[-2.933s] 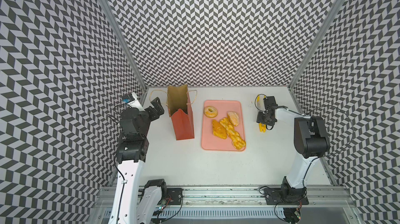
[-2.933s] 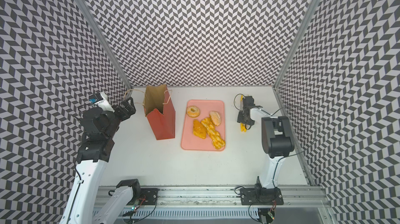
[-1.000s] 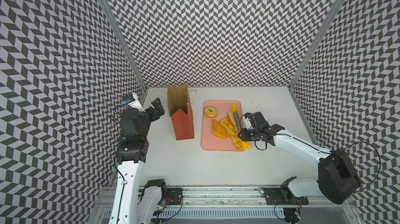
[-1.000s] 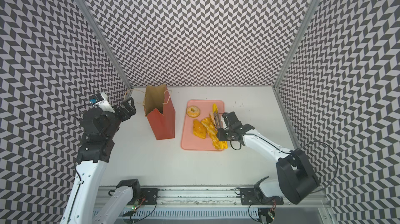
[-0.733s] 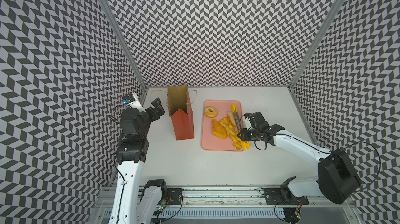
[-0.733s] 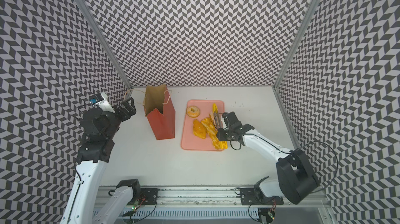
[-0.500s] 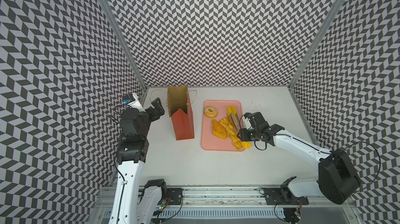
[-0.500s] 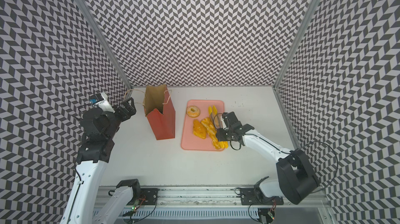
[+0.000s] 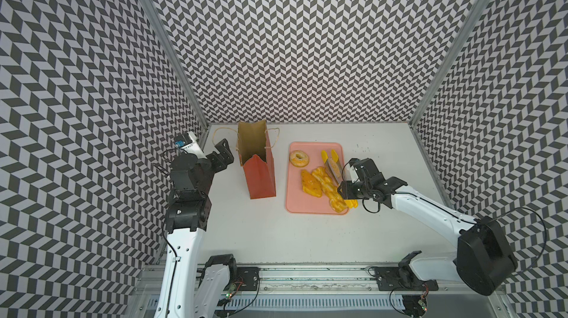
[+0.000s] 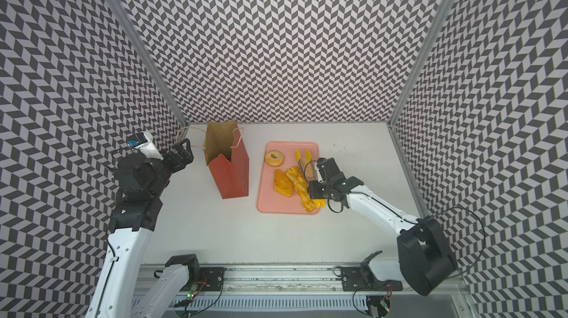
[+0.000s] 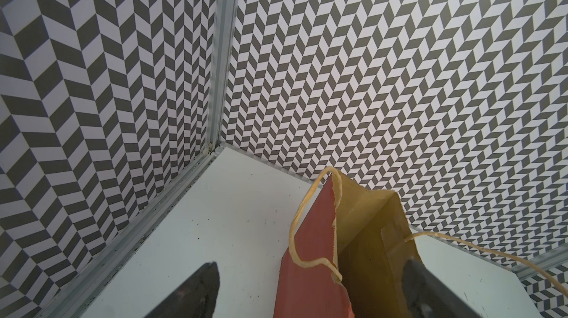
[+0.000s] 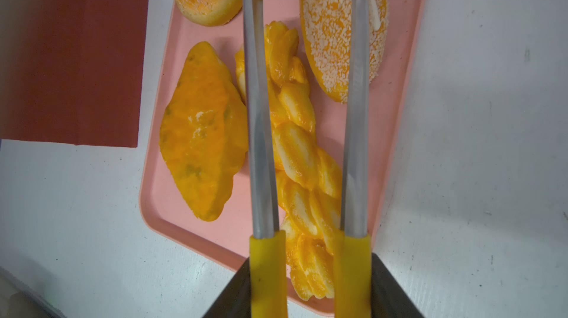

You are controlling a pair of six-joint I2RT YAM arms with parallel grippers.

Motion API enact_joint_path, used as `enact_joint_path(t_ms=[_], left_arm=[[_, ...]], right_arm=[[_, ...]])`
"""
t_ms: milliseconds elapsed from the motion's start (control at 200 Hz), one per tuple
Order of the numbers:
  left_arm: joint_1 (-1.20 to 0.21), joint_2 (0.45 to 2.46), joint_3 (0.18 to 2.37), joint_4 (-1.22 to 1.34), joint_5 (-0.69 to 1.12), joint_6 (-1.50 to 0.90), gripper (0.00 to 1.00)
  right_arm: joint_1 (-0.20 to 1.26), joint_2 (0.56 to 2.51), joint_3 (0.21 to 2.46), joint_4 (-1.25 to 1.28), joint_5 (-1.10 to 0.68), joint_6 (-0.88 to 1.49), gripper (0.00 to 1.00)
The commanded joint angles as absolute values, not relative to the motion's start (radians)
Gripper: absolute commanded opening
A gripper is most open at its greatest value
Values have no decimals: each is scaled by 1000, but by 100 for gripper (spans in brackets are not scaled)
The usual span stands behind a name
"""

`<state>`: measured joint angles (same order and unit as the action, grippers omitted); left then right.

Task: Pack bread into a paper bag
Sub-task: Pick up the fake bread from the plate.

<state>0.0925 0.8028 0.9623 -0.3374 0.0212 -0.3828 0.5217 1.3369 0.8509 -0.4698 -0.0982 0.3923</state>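
Note:
The red-orange paper bag [image 9: 258, 162] stands open and upright left of the pink tray [image 9: 299, 205]. On the tray lie the bread pieces: a ring donut [image 9: 299, 158], an orange-glazed croissant [image 12: 199, 135], a braided loaf [image 12: 295, 147] and a sugared bun [image 12: 329, 33]. My right gripper [image 12: 310, 285] is shut on the yellow handles of metal tongs [image 12: 258, 116]. The tongs' arms stand apart above the tray, one over the loaf's edge, one across the sugared bun. My left gripper [image 11: 312, 265] is open beside the bag's mouth [image 11: 362, 239], holding nothing.
Chevron-patterned walls close in the white table on three sides. The bag's twine handles [image 11: 299, 239] hang loose over both its sides. The tray's near right corner lies under my right wrist [image 9: 368, 184].
The tongs' arms have spread apart as my right gripper eased its squeeze, and the tongs moved left to above the tray. My left arm has not moved.

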Motion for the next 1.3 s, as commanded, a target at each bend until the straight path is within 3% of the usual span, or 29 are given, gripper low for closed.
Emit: enact_joint_path(t_ms=[0, 1297], left_arm=[[100, 793, 956, -327, 30, -372, 97], [100, 789, 953, -322, 37, -371, 97]], right_arm=[[528, 1307, 869, -451, -62, 406, 53], [529, 1456, 828, -432, -38, 420, 55]])
